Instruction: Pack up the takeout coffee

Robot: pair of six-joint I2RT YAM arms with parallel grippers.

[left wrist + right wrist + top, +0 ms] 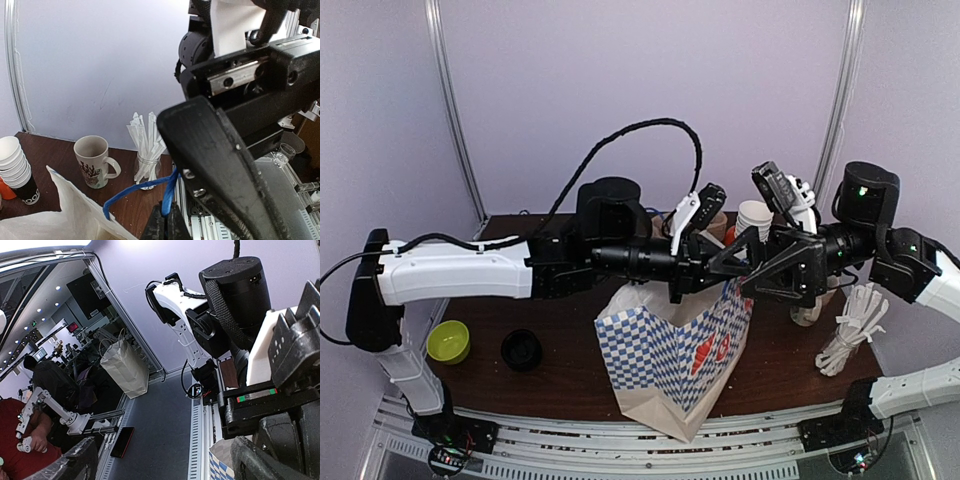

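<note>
**Your table, counted**

You have one checkered paper bag, one green bowl, one small round black piece, one stack of white paper cups, one cream mug and one glass jar of white straws.

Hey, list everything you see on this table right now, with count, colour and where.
paper bag: one, blue-white check, front centre, upright
blue handle: one, blue, pinched in left tool
paper cups: one stack, white, back centre
mug: one, cream, between cups and straws
straws: one bunch, white, right
bowl: one, green, left
black round item: one, black, beside bowl
table: one, dark brown
left tool: shut on handle
right tool: open, by bag's top
</note>
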